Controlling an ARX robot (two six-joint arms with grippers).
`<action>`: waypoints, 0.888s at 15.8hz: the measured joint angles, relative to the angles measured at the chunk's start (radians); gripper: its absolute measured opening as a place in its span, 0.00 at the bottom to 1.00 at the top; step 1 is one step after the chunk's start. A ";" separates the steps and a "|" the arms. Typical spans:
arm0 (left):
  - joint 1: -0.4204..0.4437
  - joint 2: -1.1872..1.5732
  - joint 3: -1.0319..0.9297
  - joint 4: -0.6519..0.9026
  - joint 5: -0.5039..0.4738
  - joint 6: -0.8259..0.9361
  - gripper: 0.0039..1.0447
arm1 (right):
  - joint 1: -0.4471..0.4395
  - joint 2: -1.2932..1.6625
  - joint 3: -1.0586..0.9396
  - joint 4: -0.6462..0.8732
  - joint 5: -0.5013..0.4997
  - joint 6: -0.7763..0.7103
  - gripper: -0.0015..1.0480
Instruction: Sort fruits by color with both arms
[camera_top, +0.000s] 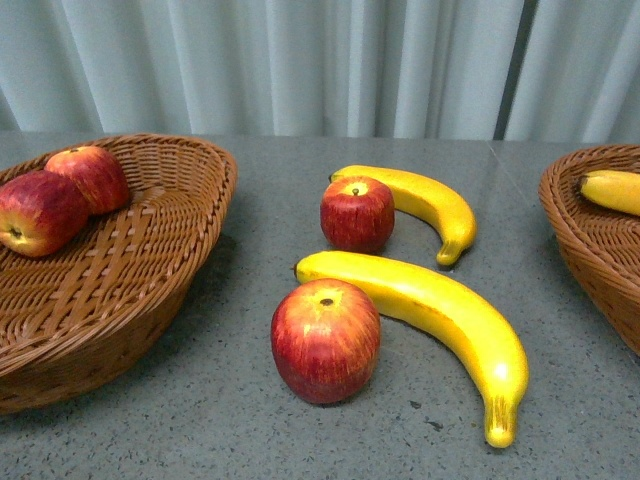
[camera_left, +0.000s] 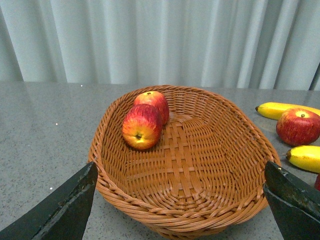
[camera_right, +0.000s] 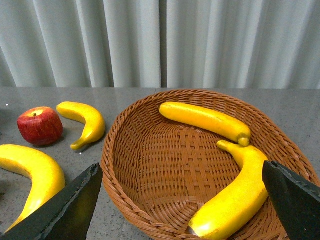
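On the table, a near red apple (camera_top: 325, 340) lies beside a long banana (camera_top: 440, 320). Behind them are a second apple (camera_top: 357, 213) and a smaller banana (camera_top: 425, 205). The left wicker basket (camera_top: 150, 250) holds two apples (camera_top: 40, 212) (camera_top: 92, 176). My left gripper (camera_left: 180, 172) is open and empty over that basket's near rim (camera_left: 185, 217). My right gripper (camera_right: 181, 170) is open and empty over the right basket (camera_right: 125, 165), which holds two bananas (camera_right: 205, 120) (camera_right: 235, 192). Neither arm shows in the front view.
The grey tabletop (camera_top: 200, 420) runs back to a pale curtain (camera_top: 320, 60). The right basket (camera_top: 590, 230) sits at the table's right edge with one banana tip (camera_top: 610, 190) showing. The loose fruit lies between the two baskets.
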 joint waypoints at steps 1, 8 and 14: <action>0.000 0.000 0.000 -0.004 -0.002 0.000 0.94 | 0.000 0.000 0.000 0.000 0.000 0.000 0.94; -0.249 0.892 0.427 0.348 -0.033 0.140 0.94 | 0.000 0.000 0.000 0.001 0.003 0.000 0.94; -0.523 1.423 0.642 0.289 0.098 0.187 0.94 | 0.000 0.000 0.000 0.002 0.003 0.000 0.94</action>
